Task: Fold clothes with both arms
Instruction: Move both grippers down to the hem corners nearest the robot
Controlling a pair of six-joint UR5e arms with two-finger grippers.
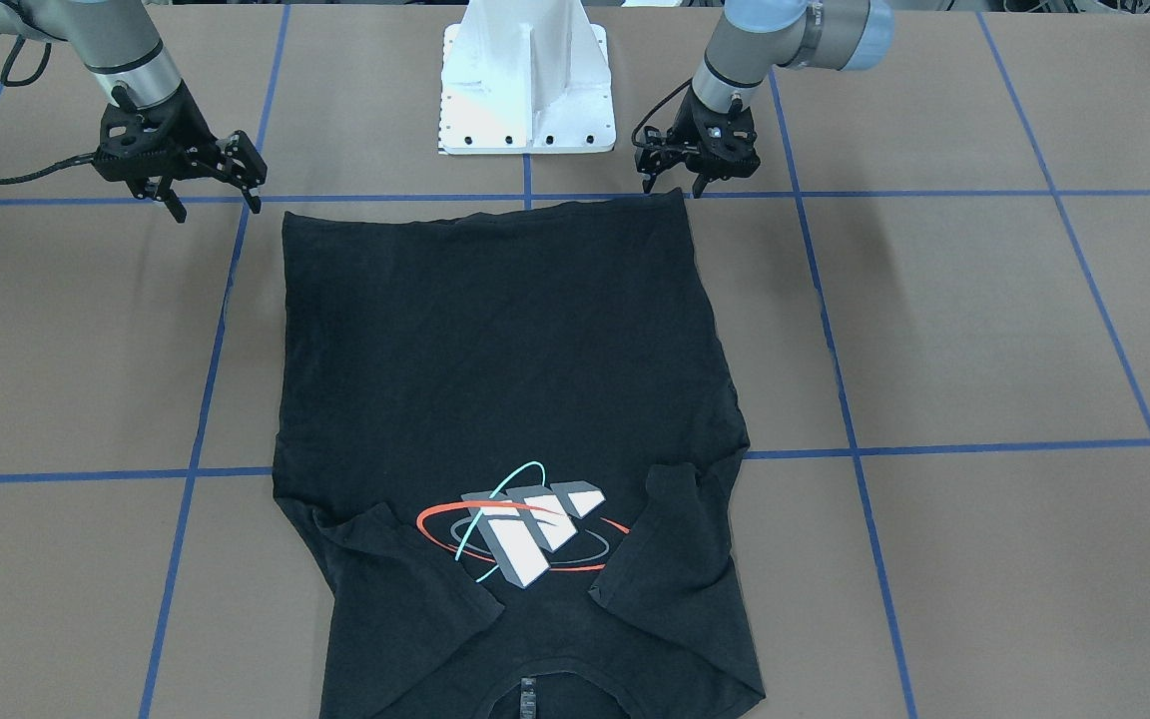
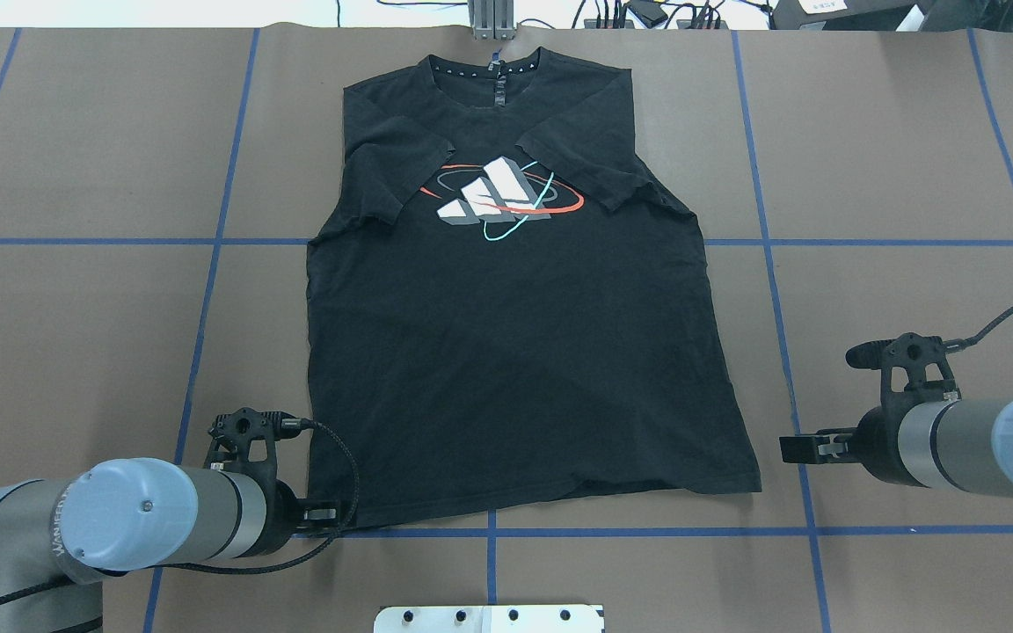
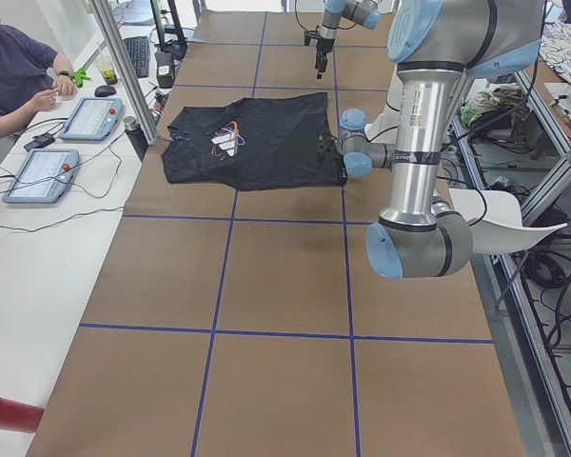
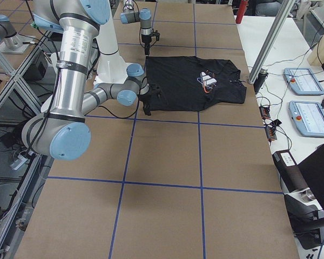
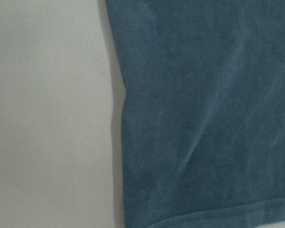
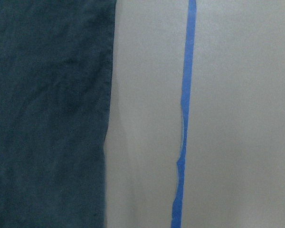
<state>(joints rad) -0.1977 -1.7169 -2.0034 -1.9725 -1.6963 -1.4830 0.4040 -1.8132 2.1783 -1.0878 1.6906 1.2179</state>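
The black T-shirt (image 1: 495, 350) lies flat on the brown table. Its collar is at the far end from the robot, and both sleeves are folded in beside the orbit graphic (image 1: 525, 534). My left gripper (image 1: 673, 186) hovers open at the near hem corner on its side, fingertips just over the edge. My right gripper (image 1: 216, 205) stands open a little outside the other hem corner, clear of the cloth. The overhead view shows the left gripper (image 2: 324, 514) at the shirt (image 2: 506, 334) corner and the right gripper (image 2: 797, 448) beside the hem. Each wrist view shows only the shirt (image 5: 204, 118) (image 6: 47, 118) edge and table.
The white pedestal base (image 1: 525, 90) stands just behind the hem. Blue tape lines (image 1: 864, 449) grid the table. A person (image 3: 9, 76) sits at a side desk with control pendants (image 3: 43, 171). A metal post (image 4: 267, 51) rises by the shirt's collar end.
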